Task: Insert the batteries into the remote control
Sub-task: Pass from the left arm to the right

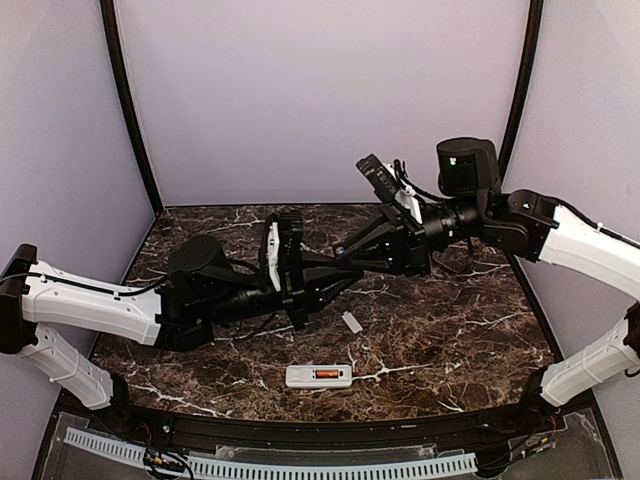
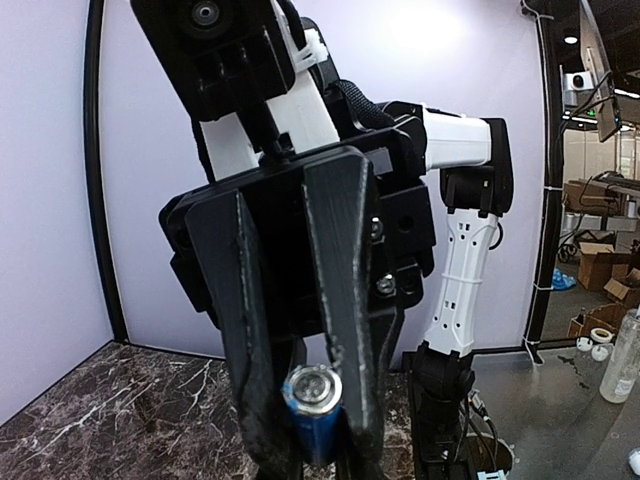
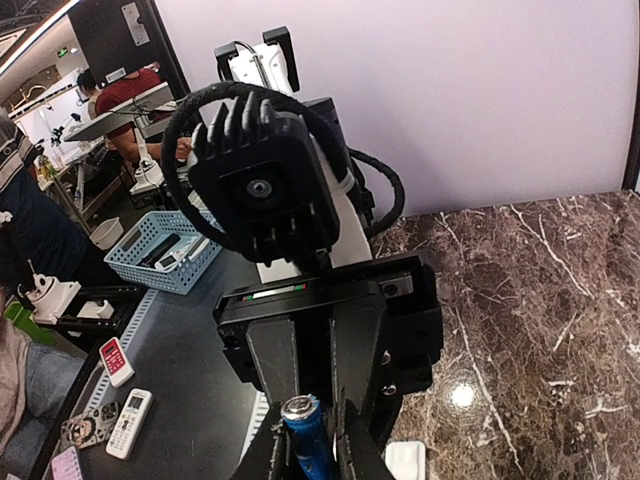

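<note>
Closest to the arm bases, the small white rectangular remote control [image 1: 319, 376] lies flat on the dark marbled tabletop [image 1: 450, 340], back side up; the slim orange-red battery [image 1: 326, 373] is sitting in its recess. A bit further back and to the right there's a small loose white cover piece [image 1: 352, 321], apart from the remote.

Further in, both arms meet nose to nose above the middle of the tabletop, well off the surface. The slim blue battery [image 2: 313, 415] is up there between them, roughly upright with a metal end on top. The left gripper has its black fingers [image 2: 340, 280] pressed against both sides of the blue battery, so that one's pinching it. The right gripper has its fingers [image 3: 360, 350] nearly together with only a thin gap, tips right at the battery; honestly can't tell if they're gripping it or just beside it. Behind everything are plain lilac walls [image 1: 320, 90].
</note>
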`<state>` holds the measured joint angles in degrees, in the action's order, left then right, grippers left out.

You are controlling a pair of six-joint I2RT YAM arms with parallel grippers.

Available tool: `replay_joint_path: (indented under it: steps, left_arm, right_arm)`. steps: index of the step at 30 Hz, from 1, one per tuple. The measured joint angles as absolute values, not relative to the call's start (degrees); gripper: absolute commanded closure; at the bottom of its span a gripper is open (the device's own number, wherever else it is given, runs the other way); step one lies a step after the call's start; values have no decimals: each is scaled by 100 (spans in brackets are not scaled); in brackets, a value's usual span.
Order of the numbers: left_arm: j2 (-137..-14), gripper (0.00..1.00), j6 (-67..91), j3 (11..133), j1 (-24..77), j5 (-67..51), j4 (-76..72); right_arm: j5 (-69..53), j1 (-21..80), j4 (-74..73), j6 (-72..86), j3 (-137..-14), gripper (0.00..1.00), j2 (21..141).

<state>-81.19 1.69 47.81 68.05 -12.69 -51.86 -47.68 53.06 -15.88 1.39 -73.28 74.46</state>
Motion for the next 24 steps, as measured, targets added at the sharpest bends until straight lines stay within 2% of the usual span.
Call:
replay_joint_path:
  steps: [5,12,14,15,16,17,19,21,24]
  left_arm:
    - [-8093,100,67,4762,6812,-1267,-5037]
    - [-8053,100,113,4729,6838,-1273,-5043]
    - [-8051,81,123,4729,6838,-1271,-5041]
    - [-8051,56,134,4729,6838,-1264,-5037]
    - [-8044,45,134,4729,6838,-1243,-5013]
    - [-8023,29,73,4720,6838,-1210,-4960]
    - [-7937,14,54,4668,6838,-1098,-4786]
    - [-7758,9,34,4593,6842,-913,-4611]
    - [-7255,6,25,4340,6842,-482,-4268]
  right_arm:
    - [-4713,5306,-1721,64,-7330,99,7446]
    - [-4718,5312,-1717,-80,-7347,100,7448]
    - [-4713,5312,-1717,-82,-7349,100,7448]
    - [-4696,5312,-1723,-82,-7349,100,7448]
    - [-4646,5312,-1750,-49,-7354,100,7448]
    - [-4576,5312,-1804,-16,-7363,100,7448]
    - [-4307,5269,-1986,47,-7395,100,7448]
    - [-4001,5157,-2305,117,-7393,100,7448]
    - [-3404,4919,-2764,211,-7389,100,7531]
